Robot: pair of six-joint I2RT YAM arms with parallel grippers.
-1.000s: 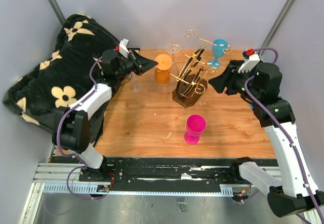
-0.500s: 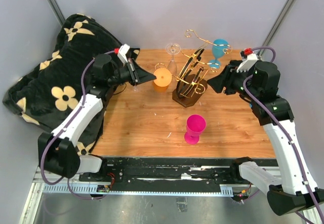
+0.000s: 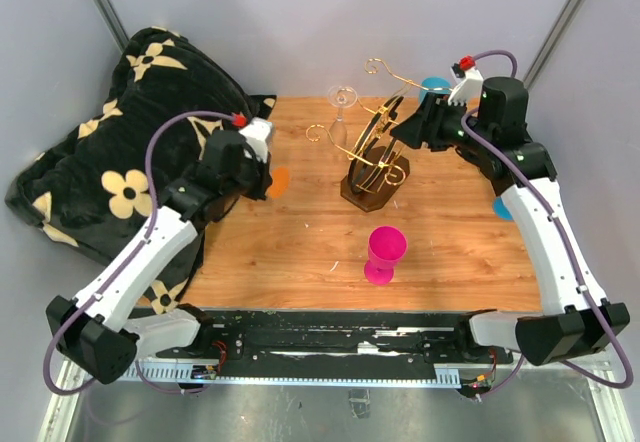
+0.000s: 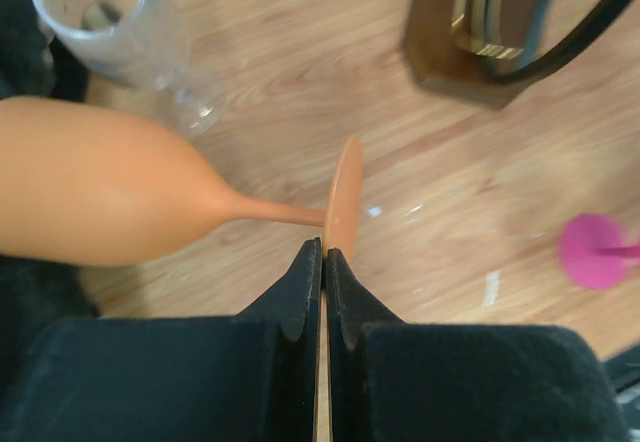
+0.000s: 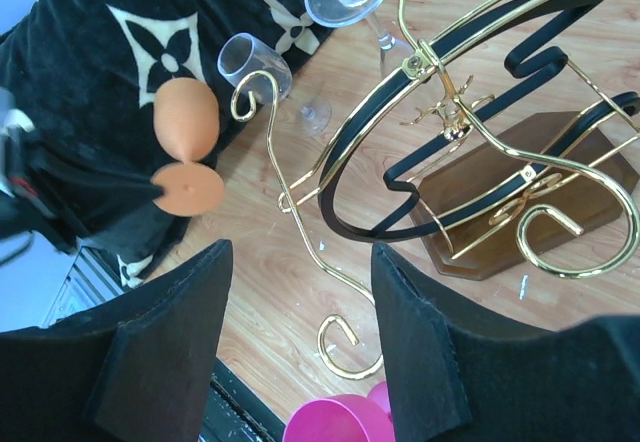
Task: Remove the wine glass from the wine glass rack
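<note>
The gold wire wine glass rack [image 3: 375, 152] stands on its dark octagonal wooden base [image 3: 370, 194] at the back middle of the table. It also shows in the right wrist view [image 5: 450, 132]. My left gripper [image 3: 266, 176] is left of the rack and shut on the rim of the foot of an orange wine glass [image 4: 110, 197]. The glass lies level, off the rack, with its bowl toward the blanket [image 5: 184, 122]. My right gripper [image 3: 408, 134] is open and empty just right of the rack's top. A scroll arm [image 5: 345, 347] shows between its fingers.
A clear wine glass [image 3: 342, 97] hangs upside down at the rack, and another clear glass [image 5: 255, 62] stands near the blanket. A pink glass [image 3: 385, 252] stands at front centre. A blue glass [image 3: 435, 85] is partly hidden behind my right arm. A black flowered blanket [image 3: 120, 132] covers the left edge.
My left gripper has carried the orange glass away from the rack, to the left and nearer. My right gripper has moved back and left, up to the rack's top.
</note>
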